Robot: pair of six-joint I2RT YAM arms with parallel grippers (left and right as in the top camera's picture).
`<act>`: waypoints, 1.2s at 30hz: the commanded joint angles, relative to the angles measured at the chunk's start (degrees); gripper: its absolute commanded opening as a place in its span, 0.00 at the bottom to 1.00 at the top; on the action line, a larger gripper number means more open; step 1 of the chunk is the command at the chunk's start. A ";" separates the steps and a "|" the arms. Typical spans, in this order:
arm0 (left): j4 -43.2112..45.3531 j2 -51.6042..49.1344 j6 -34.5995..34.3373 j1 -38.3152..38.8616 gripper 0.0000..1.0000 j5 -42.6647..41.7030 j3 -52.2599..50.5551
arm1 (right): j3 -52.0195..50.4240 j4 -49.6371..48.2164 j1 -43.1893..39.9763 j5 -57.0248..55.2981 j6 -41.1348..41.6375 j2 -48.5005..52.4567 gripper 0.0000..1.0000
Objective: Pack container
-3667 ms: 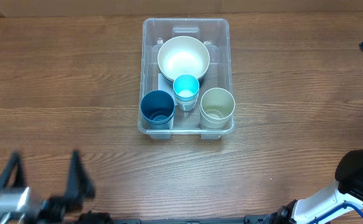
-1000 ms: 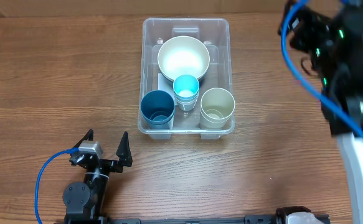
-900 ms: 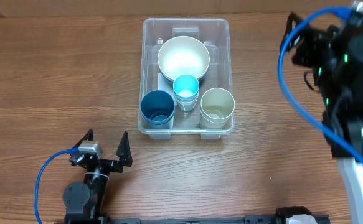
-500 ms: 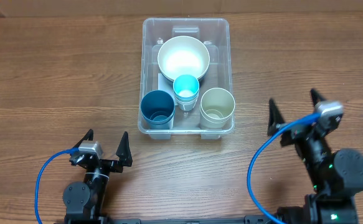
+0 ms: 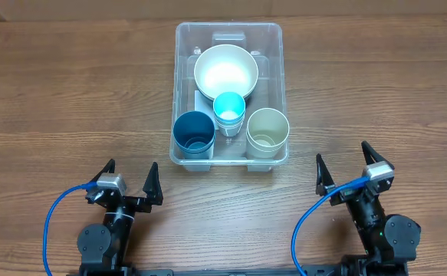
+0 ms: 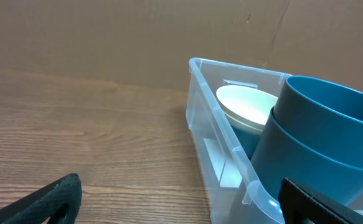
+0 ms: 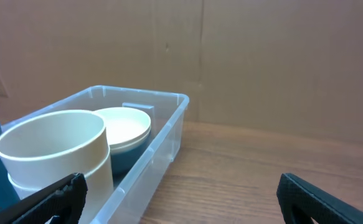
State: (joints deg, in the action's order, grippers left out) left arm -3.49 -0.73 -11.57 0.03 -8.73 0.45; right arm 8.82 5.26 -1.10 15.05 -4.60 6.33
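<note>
Overhead: container (image 5: 228, 34) on wood-grain table (image 5: 54, 92), cardboard wall (image 5: 93, 8) behind.

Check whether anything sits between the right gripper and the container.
Nothing visible does. Only bare table lies between the open right gripper and the near wall of the container.
</note>
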 commanded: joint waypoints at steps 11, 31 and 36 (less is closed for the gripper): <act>-0.15 0.52 1.29 0.24 1.00 0.33 -0.15 | -6.99 1.29 -0.20 0.50 -0.33 -5.88 1.00; -0.15 0.52 1.29 0.24 1.00 0.33 -0.15 | -6.99 1.27 -0.20 0.90 0.28 -6.16 1.00; -0.15 0.52 1.29 0.24 1.00 0.35 -0.15 | -6.99 1.27 -0.26 0.92 0.26 -6.16 1.00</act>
State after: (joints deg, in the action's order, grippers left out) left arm -3.51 -0.73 -11.57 0.03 -8.73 0.45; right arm 2.22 6.92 -1.10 15.22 -4.51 0.89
